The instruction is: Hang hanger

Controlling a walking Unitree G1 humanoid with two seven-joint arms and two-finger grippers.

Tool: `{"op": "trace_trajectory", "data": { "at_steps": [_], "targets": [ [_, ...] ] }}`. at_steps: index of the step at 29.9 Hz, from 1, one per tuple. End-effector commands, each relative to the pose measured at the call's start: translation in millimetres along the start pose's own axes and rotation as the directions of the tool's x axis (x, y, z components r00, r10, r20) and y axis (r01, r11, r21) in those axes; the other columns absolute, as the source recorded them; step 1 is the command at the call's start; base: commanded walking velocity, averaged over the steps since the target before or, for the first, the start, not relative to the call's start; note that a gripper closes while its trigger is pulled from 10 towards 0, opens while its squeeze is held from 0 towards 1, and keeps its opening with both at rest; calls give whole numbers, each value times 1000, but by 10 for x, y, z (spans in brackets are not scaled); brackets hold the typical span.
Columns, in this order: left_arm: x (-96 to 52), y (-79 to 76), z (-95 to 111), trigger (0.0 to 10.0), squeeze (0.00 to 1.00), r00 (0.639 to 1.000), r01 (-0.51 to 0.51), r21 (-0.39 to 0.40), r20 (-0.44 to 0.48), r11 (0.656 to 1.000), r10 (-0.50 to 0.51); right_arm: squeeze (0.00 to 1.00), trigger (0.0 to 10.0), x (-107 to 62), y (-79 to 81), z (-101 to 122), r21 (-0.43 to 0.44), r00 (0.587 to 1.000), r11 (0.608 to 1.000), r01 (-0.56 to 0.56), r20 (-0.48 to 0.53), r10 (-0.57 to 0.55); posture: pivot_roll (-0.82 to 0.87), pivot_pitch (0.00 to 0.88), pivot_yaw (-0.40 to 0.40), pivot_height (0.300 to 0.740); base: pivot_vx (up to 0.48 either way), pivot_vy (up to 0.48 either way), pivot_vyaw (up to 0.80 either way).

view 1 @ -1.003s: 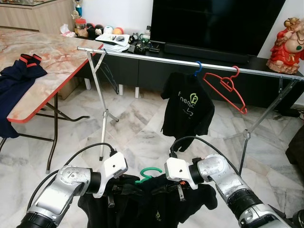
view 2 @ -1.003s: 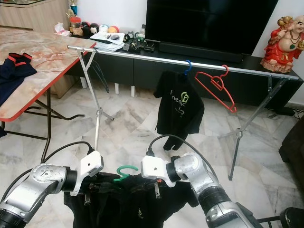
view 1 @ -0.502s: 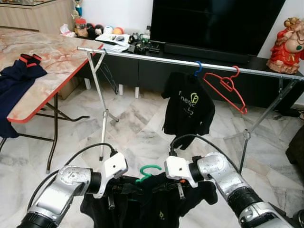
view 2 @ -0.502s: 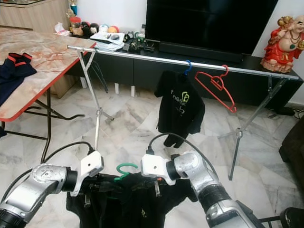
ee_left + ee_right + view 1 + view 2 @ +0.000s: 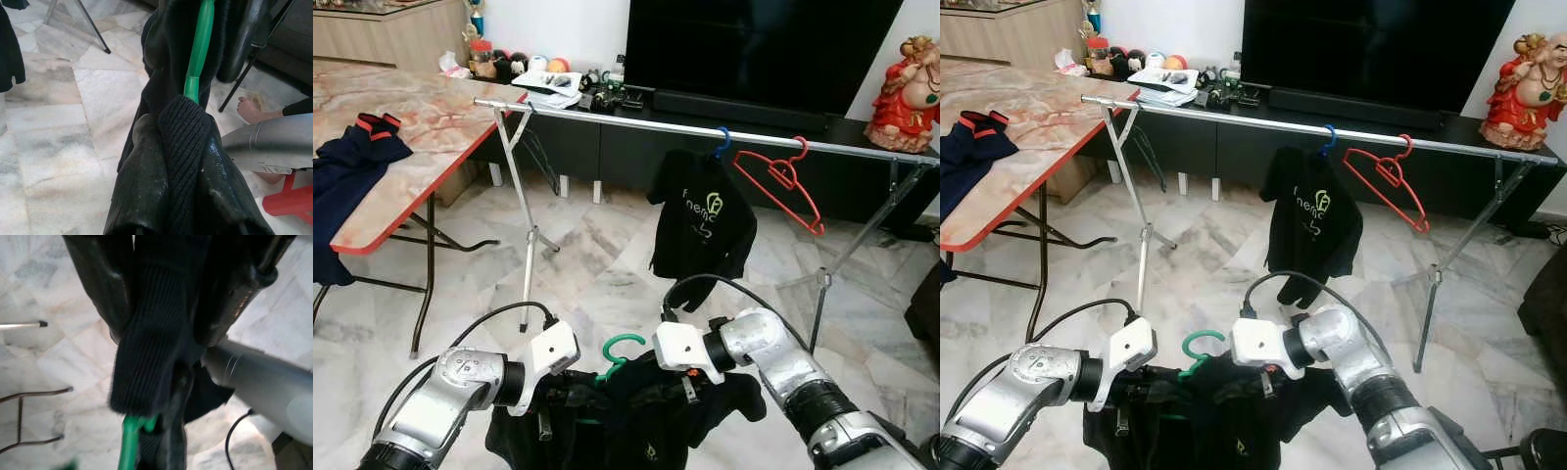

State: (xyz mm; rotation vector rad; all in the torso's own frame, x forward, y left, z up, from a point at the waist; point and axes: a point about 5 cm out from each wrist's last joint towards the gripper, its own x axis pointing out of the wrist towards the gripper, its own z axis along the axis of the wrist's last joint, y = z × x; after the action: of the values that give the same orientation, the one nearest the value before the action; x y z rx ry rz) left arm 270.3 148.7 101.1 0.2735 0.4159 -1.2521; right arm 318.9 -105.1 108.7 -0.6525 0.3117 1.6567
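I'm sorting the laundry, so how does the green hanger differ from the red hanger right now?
The green hanger carries a black garment, held between both grippers low over the floor; the red hanger is bare and hooked, tilted, on the metal rail. Both have open curved hooks.

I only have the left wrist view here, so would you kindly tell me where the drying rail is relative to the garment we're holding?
Observer: The metal rail runs across the room ahead, higher than the black garment held between both end effectors.
Operator: Thank you. Is anything hanging on it?
Observer: Yes, a black T-shirt on a blue hanger, and beside it, on the robot's right, an empty red hanger.
Operator: And where is our hanger's hook?
Observer: The green hook stands up between the left end effector and the right end effector.
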Motion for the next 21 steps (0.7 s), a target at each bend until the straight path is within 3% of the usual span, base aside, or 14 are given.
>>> {"op": "trace_trajectory", "data": {
  "at_steps": [1, 4, 5, 8, 13, 16, 17, 18, 19, 20, 21],
  "targets": [
    [-27, 24, -18, 0, 0, 999, -33, -6, 1, 999, 33, 1000, 10000, -35, 36, -29, -14, 999, 1000, -28, -27, 28, 121, 0, -45, 740, 0, 0, 0],
    [-30, 37, -43, 0, 0, 998, -64, -15, 4, 998, 64, 1000, 10000, -89, 64, -98, -9, 998, 1000, -25, -64, 25, 119, 0, -46, 740, 0, 0, 0],
    [-32, 42, -64, 0, 0, 997, -80, -21, 3, 997, 80, 1000, 10000, -111, 26, -133, -28, 994, 999, 43, -104, -46, 116, 0, -46, 740, 0, 0, 0],
    [-30, 39, -113, 0, 0, 996, -92, -30, -7, 995, 92, 1000, 10000, -125, -6, -175, -48, 983, 993, 107, -142, -112, 116, 0, -43, 740, 0, 0, 0],
    [-28, 20, -152, 0, 0, 995, -104, -47, -3, 993, 104, 1000, 10000, -124, -15, -179, -37, 980, 987, 153, -121, -157, 117, 0, -42, 740, 0, 0, 0],
    [-31, 35, -183, 0, 0, 990, -138, -58, -3, 989, 138, 1000, 10000, -155, -64, -182, -28, 964, 970, 243, -106, -245, 117, 0, -42, 740, 0, 0, 0],
    [-29, 42, -209, 0, 0, 987, -158, -63, -6, 985, 158, 875, 10000, -185, -121, -208, -7, 931, 937, 350, -107, -349, 116, 0, -42, 740, 0, 0, 0],
    [-27, 48, -229, 0, 0, 984, -176, -69, -9, 982, 176, 506, 10000, -207, -155, -233, 20, 900, 904, 426, -106, -422, 115, 0, -41, 740, 0, 0, 0],
    [-25, 52, -243, 0, 0, 982, -189, -74, -11, 979, 189, 506, 10000, -222, -174, -251, 39, 877, 880, 473, -108, -467, 115, 0, -40, 740, 0, 0, 0],
    [-22, 51, -255, 0, 0, 980, -198, -78, -12, 977, 197, 0, 10000, -238, -189, -263, 57, 852, 852, 521, -99, -514, 116, 0, -37, 740, 0, 0, 0],
    [-16, 52, -283, 0, 0, 976, -219, -82, -15, 972, 218, 0, 10000, -260, -204, -289, 109, 807, 800, 590, -80, -585, 115, 0, -34, 740, 0, 0, 0]
  ]
}}
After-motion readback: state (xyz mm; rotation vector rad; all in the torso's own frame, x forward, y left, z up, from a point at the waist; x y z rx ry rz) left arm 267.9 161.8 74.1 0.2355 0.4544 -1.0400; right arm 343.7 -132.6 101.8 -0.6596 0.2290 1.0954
